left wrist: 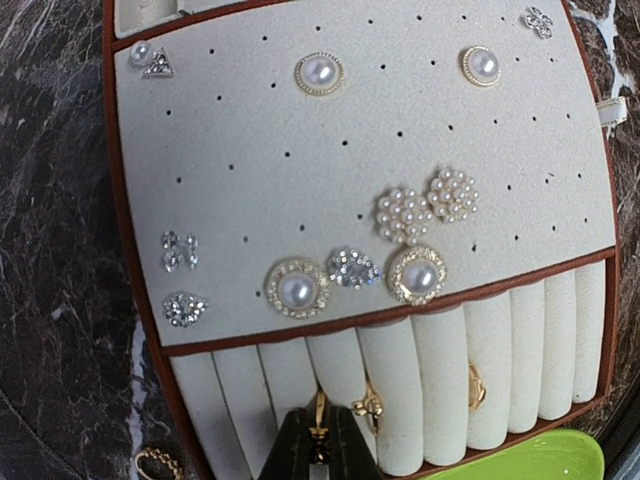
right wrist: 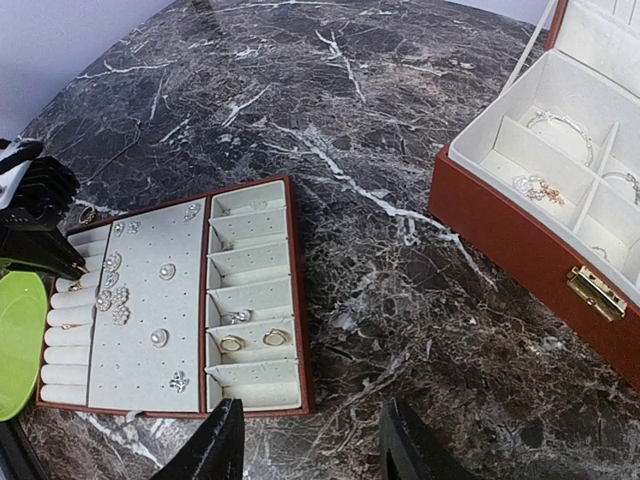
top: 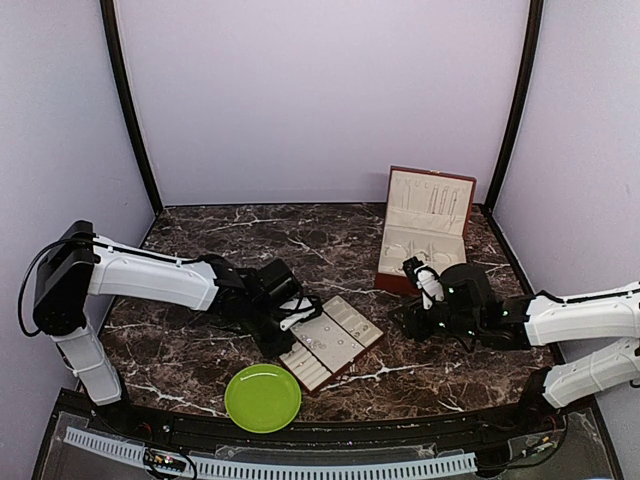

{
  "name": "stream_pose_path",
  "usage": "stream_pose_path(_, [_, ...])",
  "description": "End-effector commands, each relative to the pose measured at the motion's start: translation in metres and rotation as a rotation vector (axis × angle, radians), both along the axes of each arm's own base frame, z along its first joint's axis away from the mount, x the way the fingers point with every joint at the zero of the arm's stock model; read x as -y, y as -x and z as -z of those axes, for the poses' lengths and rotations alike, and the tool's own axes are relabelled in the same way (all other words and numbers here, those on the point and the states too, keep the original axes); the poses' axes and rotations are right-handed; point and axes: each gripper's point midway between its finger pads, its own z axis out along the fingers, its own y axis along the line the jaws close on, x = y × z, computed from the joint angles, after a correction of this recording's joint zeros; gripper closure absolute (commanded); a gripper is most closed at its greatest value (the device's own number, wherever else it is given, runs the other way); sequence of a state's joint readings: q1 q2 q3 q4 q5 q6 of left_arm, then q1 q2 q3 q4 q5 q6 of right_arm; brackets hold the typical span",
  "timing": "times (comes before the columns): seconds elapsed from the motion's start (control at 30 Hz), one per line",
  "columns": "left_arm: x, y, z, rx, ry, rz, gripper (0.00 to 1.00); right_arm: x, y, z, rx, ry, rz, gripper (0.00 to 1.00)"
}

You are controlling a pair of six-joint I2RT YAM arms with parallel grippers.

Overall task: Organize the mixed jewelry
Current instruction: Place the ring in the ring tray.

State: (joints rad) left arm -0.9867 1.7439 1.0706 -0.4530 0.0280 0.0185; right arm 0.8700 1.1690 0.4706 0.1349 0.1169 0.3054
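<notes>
- The left tool (left wrist: 320, 430) is clenching a gold ring (left wrist: 319, 402) over the nearest row of ring rolls (left wrist: 440, 380) in the tray (left wrist: 260, 180). It should be pressing straight down into the groove, not dragging sideways into the neighbouring ring (left wrist: 368, 405) just beside it.
- The fingers should be staying closed until the band is wedging between two rolls, or I judge it risks tipping out.
- The mixed jewelry (left wrist: 415, 275) is mostly sitting beyond, as pearl and crystal studs on the perforated panel. One loose ring (left wrist: 155, 462) is lying on the worktop (left wrist: 60, 300) beside the tray's corner.
- The right tool (right wrist: 312, 445) is hanging released, gripping nothing, apart from the tray.
- Farthest off, more pieces are resting in the open box (right wrist: 520, 250).
</notes>
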Motion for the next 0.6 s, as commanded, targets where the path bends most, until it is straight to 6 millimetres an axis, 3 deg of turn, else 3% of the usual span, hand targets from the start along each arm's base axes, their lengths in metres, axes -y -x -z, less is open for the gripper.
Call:
stream_pose_path(0.0, [-0.005,0.006,0.01,-0.024,-0.036,0.011,1.0,0.003,-0.004,0.001,0.009,-0.01,0.028,0.53])
stream_pose_path(0.17, [-0.003,0.003,0.002,0.001,-0.017,0.013,0.95,0.004,-0.006,-0.005,0.02,-0.019,0.038,0.53])
stream_pose_path(0.57, [-0.001,-0.011,-0.033,0.122,0.061,-0.016,0.62,0.006,-0.006,-0.009,0.025,-0.035,0.051,0.53])
